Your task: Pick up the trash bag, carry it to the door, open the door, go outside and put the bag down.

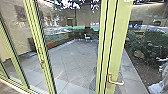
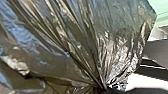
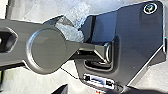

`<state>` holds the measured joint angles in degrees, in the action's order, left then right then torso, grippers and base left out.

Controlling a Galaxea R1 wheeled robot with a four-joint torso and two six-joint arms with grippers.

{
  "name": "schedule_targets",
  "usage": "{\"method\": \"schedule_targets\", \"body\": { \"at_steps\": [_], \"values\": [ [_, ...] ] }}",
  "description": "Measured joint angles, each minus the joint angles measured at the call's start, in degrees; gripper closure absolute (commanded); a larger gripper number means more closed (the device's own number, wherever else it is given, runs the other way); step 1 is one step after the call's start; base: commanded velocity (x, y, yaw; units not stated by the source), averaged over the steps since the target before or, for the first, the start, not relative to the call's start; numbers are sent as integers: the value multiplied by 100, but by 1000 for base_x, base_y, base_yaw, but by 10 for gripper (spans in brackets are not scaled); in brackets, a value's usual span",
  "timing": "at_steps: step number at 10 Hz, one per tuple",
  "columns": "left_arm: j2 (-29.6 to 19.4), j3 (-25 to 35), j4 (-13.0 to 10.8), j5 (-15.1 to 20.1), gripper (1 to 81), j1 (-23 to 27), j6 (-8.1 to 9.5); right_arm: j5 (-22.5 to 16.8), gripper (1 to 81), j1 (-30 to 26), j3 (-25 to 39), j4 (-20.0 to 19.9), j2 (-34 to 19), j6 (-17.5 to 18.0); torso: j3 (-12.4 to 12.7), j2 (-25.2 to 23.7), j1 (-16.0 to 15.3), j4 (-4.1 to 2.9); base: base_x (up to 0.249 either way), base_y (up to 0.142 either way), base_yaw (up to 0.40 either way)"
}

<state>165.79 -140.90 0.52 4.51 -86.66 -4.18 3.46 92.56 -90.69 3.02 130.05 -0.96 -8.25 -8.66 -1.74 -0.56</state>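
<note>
The glass door has a yellow-green frame [image 1: 117,37] that rises right of centre in the head view, with a metal lever handle [image 1: 116,82] low on it. Whether the door stands ajar, I cannot tell. In the left wrist view the dark, shiny trash bag [image 2: 75,47] looms large, its creased plastic drawn together to a narrow neck. My left gripper [image 2: 104,88] is shut on that gathered neck. From the right wrist view I cannot make out how my right gripper stands.
Beyond the glass lies a paved yard [image 1: 72,60] with a small white chair [image 1: 87,37] far back. Bushes [image 1: 152,46] grow behind the right-hand pane. More frame posts [image 1: 41,53] stand at the left. A pale, crumpled-looking shape [image 1: 156,88] shows at the lower right.
</note>
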Motion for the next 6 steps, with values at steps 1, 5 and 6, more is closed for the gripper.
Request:
{"method": "schedule_targets", "body": {
  "at_steps": [1,5,6],
  "values": [
    [41,-9,-9,0,811,0,-2,26,10,-34,279,0,-238,-2,0,0,0,0,0,0,0],
    [204,-229,-11,0,811,1,-4,146,10,-211,1467,-11,-1396,-2,0,0,0,0,0,0,0],
    [265,-306,-11,0,811,1,-4,160,10,-257,1764,-20,-1690,-2,0,0,0,0,0,0,0]
  ]
}}
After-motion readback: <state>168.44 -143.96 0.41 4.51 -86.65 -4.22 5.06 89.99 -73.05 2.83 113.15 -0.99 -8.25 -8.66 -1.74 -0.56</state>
